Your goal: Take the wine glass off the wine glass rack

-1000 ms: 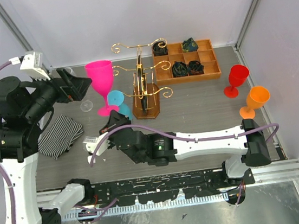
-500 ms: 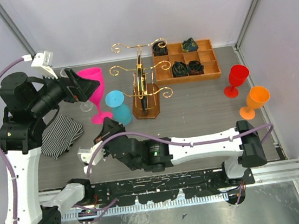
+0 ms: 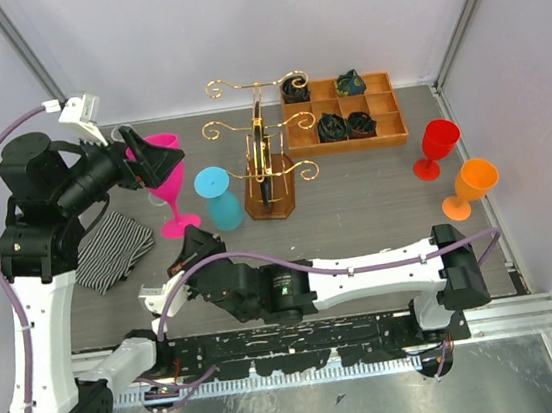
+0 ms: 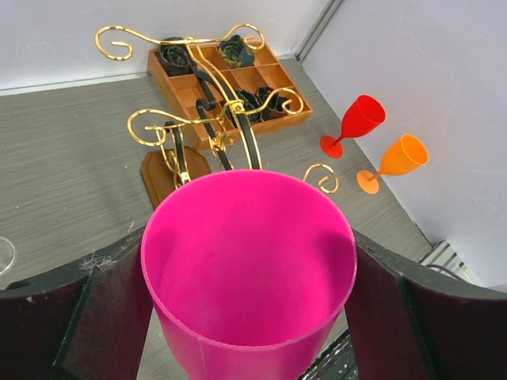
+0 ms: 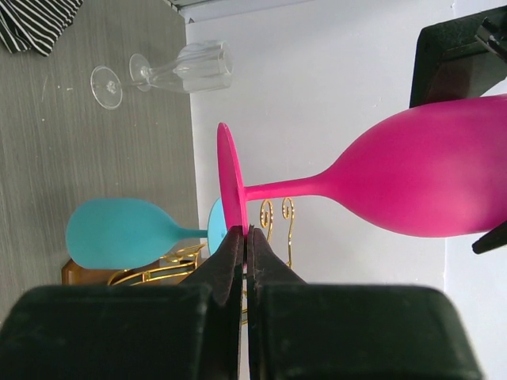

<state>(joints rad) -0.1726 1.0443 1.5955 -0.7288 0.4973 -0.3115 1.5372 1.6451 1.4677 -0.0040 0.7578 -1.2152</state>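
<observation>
The gold wire wine glass rack (image 3: 266, 162) stands on its brown base at the back middle and holds a teal glass; it also shows in the left wrist view (image 4: 214, 134). My left gripper (image 3: 155, 161) is closing on the bowl of a pink wine glass (image 3: 164, 180), upright and left of the rack, with a finger on each side of the bowl (image 4: 248, 269). My right gripper (image 3: 192, 239) is shut with its tips pinching the rim of the pink foot (image 5: 230, 174). The teal glass (image 3: 220, 198) hangs upside down from the rack's lower left hook.
A clear glass (image 5: 166, 71) stands on the table at the left, near a striped cloth (image 3: 110, 249). An orange-brown compartment tray (image 3: 346, 117) sits at the back right. A red glass (image 3: 438, 144) and an orange glass (image 3: 472, 185) stand at the right.
The pink glass has moved left and nearer, away from the rack, held by my right gripper. My right gripper has moved left and nearer along with its foot.
</observation>
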